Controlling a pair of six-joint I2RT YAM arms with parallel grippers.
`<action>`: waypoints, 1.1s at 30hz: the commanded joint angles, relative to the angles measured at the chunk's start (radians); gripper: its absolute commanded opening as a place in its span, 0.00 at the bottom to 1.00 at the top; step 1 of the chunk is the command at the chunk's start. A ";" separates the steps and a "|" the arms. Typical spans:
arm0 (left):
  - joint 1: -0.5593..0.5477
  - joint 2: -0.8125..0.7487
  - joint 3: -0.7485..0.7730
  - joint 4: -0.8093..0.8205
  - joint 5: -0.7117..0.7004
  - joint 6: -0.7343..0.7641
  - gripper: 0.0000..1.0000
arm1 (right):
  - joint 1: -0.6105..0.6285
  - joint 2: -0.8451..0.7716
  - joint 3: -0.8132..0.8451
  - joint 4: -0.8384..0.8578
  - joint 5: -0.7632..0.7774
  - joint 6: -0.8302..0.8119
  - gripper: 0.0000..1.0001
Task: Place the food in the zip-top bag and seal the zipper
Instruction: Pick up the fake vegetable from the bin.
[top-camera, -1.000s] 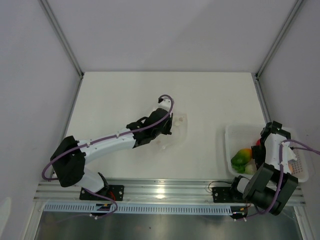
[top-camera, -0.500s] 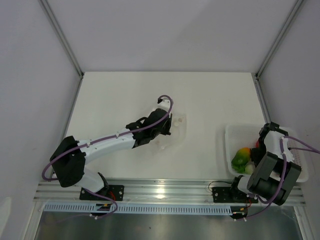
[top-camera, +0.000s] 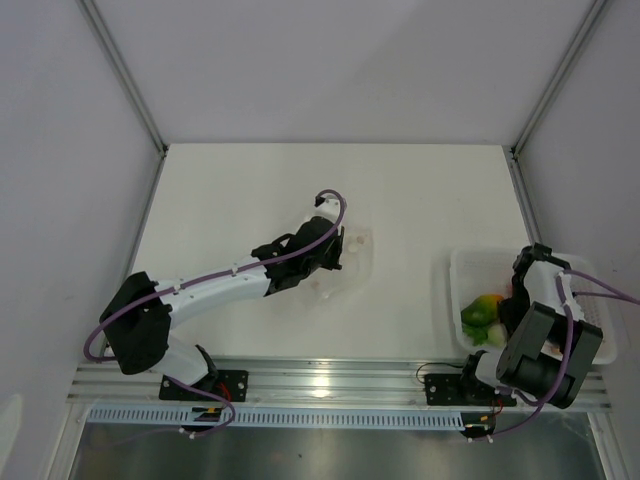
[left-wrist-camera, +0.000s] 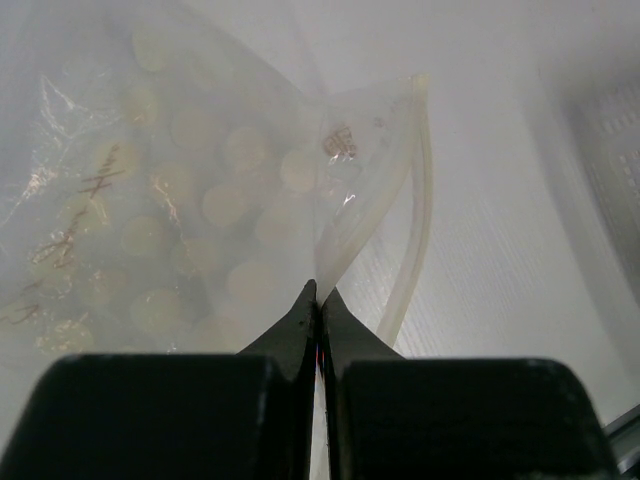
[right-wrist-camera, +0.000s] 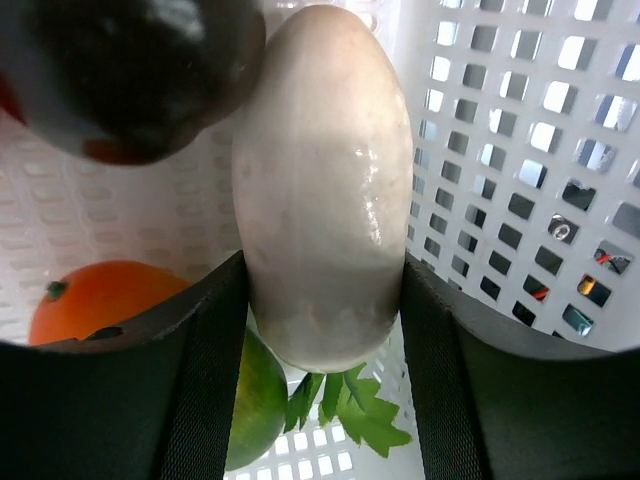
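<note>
The clear zip-top bag lies mid-table. My left gripper is shut on its mouth edge; in the left wrist view the jaws pinch a thin fold of the bag. The zipper strip curves off to the right, below a small reddish mark. My right gripper reaches down into the white slotted basket. In the right wrist view it is closed on the white radish, leaves pointing down. A dark-purple piece and an orange-and-green one lie around it.
The basket wall stands close on the right of the radish. The basket sits at the table's right edge next to the side wall. Green and orange food shows at the basket's near end.
My right gripper has shifted slightly left and deeper into the basket. My left gripper and the bag edge have barely moved.
</note>
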 joint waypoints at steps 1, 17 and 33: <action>0.009 -0.028 -0.002 0.043 0.012 -0.014 0.01 | 0.023 -0.025 0.036 -0.044 0.042 0.027 0.24; 0.011 -0.031 -0.003 0.049 0.030 -0.008 0.01 | 0.072 -0.345 0.275 -0.147 0.028 -0.188 0.00; 0.011 -0.037 -0.011 0.083 0.095 -0.008 0.00 | 0.606 -0.416 0.298 0.364 -0.650 -0.479 0.00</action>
